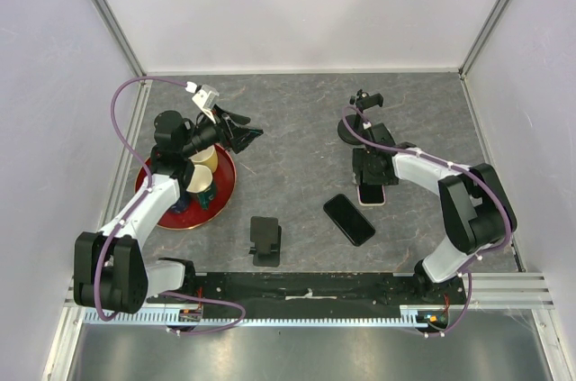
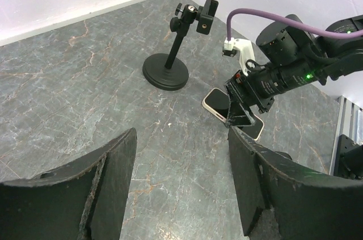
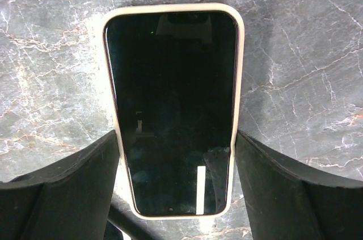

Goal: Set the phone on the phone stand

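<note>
The phone (image 3: 173,98), dark-screened in a cream case, lies flat on the grey marble table (image 3: 51,53). My right gripper (image 3: 176,135) straddles its lower half, one finger against each long side. From above, the right gripper (image 1: 371,179) covers most of the phone (image 1: 371,195). The phone stand (image 1: 364,116), a black round base with a post and clamp, stands just behind it. In the left wrist view the stand (image 2: 174,47) rises beyond the phone (image 2: 215,101). My left gripper (image 1: 241,132) hangs open in the air at the left (image 2: 181,186), holding nothing.
A second, all-black phone (image 1: 349,219) lies in front of the cream one. A small black folded object (image 1: 265,241) rests near the front rail. A red plate (image 1: 171,215) with cups sits under the left arm. White walls enclose the table.
</note>
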Controlling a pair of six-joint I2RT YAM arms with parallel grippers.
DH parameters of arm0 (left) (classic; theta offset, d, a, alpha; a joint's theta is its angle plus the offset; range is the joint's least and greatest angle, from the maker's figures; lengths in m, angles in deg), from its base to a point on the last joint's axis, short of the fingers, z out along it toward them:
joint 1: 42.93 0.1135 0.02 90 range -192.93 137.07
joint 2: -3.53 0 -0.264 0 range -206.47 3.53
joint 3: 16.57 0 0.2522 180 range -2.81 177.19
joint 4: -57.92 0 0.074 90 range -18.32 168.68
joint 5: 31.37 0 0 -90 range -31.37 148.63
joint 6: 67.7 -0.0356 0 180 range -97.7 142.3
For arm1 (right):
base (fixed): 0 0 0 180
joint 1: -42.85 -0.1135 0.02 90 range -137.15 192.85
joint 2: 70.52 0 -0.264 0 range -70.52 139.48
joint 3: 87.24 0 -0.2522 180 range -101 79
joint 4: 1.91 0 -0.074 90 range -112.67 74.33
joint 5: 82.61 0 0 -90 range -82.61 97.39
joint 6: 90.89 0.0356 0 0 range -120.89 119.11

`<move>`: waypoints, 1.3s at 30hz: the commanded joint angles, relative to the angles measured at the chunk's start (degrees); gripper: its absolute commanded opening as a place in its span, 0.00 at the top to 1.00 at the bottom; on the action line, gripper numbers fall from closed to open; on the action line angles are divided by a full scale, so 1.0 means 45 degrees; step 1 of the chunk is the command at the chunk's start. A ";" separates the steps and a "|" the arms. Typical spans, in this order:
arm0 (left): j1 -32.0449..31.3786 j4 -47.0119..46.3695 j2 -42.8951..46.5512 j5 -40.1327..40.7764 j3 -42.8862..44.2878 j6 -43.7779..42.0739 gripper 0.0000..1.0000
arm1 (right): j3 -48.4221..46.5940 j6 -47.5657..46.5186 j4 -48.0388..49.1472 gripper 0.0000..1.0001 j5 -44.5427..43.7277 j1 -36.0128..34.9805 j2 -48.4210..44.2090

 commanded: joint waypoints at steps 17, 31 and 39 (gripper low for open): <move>-0.0027 -0.0054 -0.0076 -0.0258 0.0625 -0.0379 0.27 | 0.0194 -0.0671 0.1407 0.88 -0.1209 -0.0144 -0.1203; -0.0026 -0.0054 -0.1167 -0.0530 0.1385 0.1122 0.26 | 0.0858 -0.2017 0.3147 1.00 -0.1423 -0.0981 -0.4346; -0.0338 -0.0210 -0.3902 -0.2538 0.3064 0.3117 0.33 | -0.0351 -0.5196 0.3070 1.00 -0.1931 -0.4960 -0.5287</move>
